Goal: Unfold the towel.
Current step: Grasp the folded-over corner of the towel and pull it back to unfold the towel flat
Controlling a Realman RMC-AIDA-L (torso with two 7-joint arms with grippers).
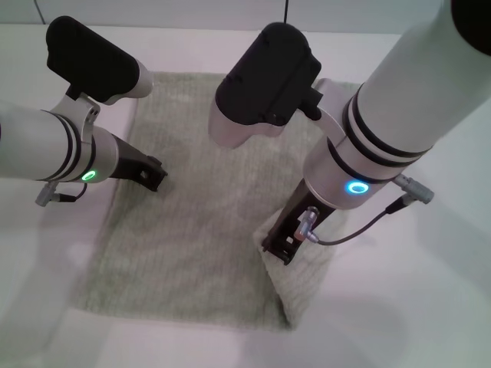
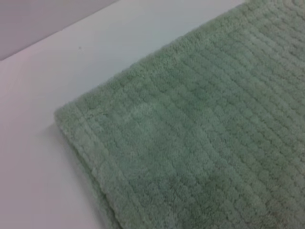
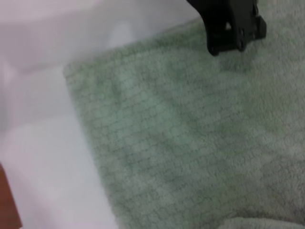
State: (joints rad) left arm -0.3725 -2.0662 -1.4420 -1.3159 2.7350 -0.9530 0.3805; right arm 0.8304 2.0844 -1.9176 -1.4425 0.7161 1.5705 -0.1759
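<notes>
On the white table [image 1: 430, 307], the towel [image 1: 192, 245] was spread out almost flat, pale green and fuzzy, with fine ribbed lines. One part was not flat yet: the near corner on the robot's right side [image 1: 295, 287] was lifted up and bunched into a soft fold.

The right gripper [image 1: 278, 249] was seen low on that raised corner, touching the cloth. The corner seemed to be pinched by it, but the fingertips were hidden by the arm and the fold, so it could not be told if they were pressed together or spread.

The left gripper [image 1: 153, 175] was held just over the towel near its left edge. Its dark tip was also caught in the right wrist view [image 3: 233, 26], above the cloth. Its fingers were shut together.

The last step of the unfolding seemed to be in hand. For the next move, the raised corner would need to be pulled outward and laid down flat, without the rest of the towel being dragged along.
</notes>
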